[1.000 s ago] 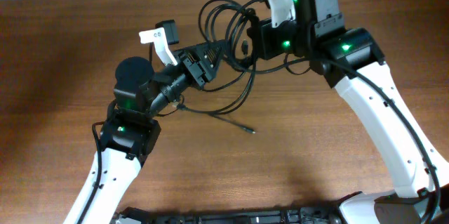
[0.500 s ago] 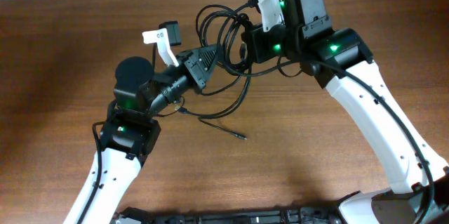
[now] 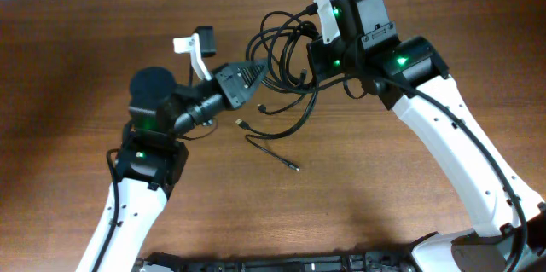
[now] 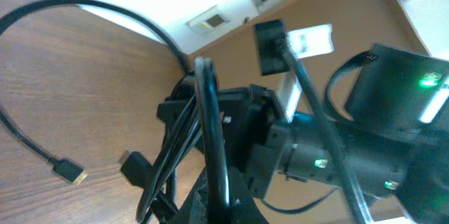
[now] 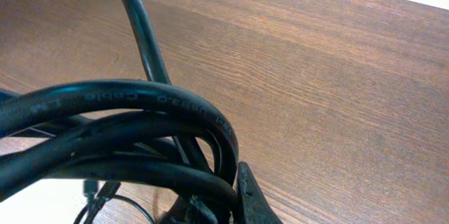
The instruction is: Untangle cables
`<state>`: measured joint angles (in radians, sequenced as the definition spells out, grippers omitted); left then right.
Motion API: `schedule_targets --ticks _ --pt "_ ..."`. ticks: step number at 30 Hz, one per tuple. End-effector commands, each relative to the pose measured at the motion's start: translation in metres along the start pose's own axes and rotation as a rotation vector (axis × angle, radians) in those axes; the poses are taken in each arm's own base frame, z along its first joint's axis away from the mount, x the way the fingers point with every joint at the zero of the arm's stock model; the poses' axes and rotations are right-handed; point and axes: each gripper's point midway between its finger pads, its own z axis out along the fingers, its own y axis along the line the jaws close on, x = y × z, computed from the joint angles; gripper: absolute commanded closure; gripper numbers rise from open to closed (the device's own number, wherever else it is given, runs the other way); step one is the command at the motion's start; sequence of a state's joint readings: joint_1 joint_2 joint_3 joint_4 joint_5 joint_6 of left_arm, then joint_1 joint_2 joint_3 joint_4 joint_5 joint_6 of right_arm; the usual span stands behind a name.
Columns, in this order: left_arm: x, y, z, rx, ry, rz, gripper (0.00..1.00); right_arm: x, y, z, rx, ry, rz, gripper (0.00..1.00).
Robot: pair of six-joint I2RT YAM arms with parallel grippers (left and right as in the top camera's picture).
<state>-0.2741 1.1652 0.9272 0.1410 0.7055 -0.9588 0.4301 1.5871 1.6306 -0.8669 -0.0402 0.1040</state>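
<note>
Overhead: left gripper [image 3: 258,74] and right gripper [image 3: 312,52] pinch the cables [image 3: 282,47]

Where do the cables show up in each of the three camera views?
Overhead: the cables sit top centre, looped, with strands trailing down toward the middle.
Left wrist: the cables rise through the centre from the bottom edge, and one strand curves along the left.
Right wrist: the cables fill the lower left, very close.
Shared landmark: the brown table lies under them in all three.

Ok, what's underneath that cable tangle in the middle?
Through loops of the cables, only bare wooden table shows. Beneath the left gripper and right gripper, it's covered.
</note>
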Motion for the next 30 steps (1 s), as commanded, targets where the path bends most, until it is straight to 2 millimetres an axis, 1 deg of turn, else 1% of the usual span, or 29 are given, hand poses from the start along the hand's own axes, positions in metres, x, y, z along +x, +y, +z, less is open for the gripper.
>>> schedule_targets --ticks 1,4,6,10,12,15,17,18,19,20,22,25,26,27,28,29,30 --pt "-0.015 -0.012 -0.020 0.067 0.007 0.022 1.00 0.003 -0.031 -0.003 0.149 0.006 0.014 0.96" --pt "-0.019 -0.008 -0.032 0.085 0.030 0.055 1.00 0.001 -0.033 -0.003 0.156 0.001 0.015 0.96" --pt "-0.021 -0.002 -0.038 0.074 0.035 0.074 1.00 0.002 -0.033 -0.003 0.156 0.001 0.015 0.96" --pt "-0.025 0.023 -0.045 -0.014 0.015 0.083 1.00 0.002 -0.032 -0.003 0.155 0.002 0.015 0.96" --pt "-0.029 0.048 -0.052 -0.116 -0.015 0.049 1.00 0.002 -0.032 -0.003 0.155 0.002 0.015 0.96" --pt "-0.031 0.073 -0.060 -0.222 -0.041 0.016 1.00 0.002 -0.032 -0.003 0.153 0.005 0.015 0.96" --pt "-0.029 0.083 -0.065 -0.263 -0.039 0.028 0.99 0.003 -0.030 -0.002 0.140 0.007 0.015 0.96" --pt "-0.029 0.085 -0.066 -0.273 -0.039 0.034 0.93 0.003 -0.029 -0.002 0.135 0.007 0.015 0.96" --pt "-0.030 0.085 -0.066 -0.276 -0.039 0.047 0.95 0.003 -0.029 -0.002 0.133 0.007 0.015 0.96" --pt "-0.031 0.086 -0.068 -0.279 -0.042 0.044 0.99 0.003 -0.029 -0.002 0.133 0.007 0.015 0.96" --pt "-0.034 0.092 -0.072 -0.303 -0.058 0.033 1.00 0.002 -0.029 -0.002 0.137 0.004 0.015 0.96" --pt "-0.036 0.109 -0.082 -0.383 -0.086 -0.011 1.00 0.000 -0.030 -0.002 0.141 -0.004 0.015 0.96" --pt "-0.037 0.114 -0.086 -0.407 -0.093 -0.025 0.86 0.000 -0.030 -0.002 0.140 -0.004 0.015 0.96" --pt "-0.036 0.115 -0.087 -0.409 -0.093 -0.029 0.53 0.000 -0.030 -0.002 0.139 -0.004 0.015 0.96" --pt "-0.036 0.115 -0.087 -0.407 -0.092 -0.029 0.25 0.001 -0.028 -0.002 0.132 -0.002 0.015 0.96" --pt "-0.035 0.114 -0.086 -0.402 -0.088 -0.029 0.00 0.001 -0.026 -0.002 0.118 0.000 0.015 0.96" --pt "-0.035 0.113 -0.086 -0.396 -0.084 -0.030 0.01 0.001 -0.023 -0.001 0.099 0.001 0.015 0.96"
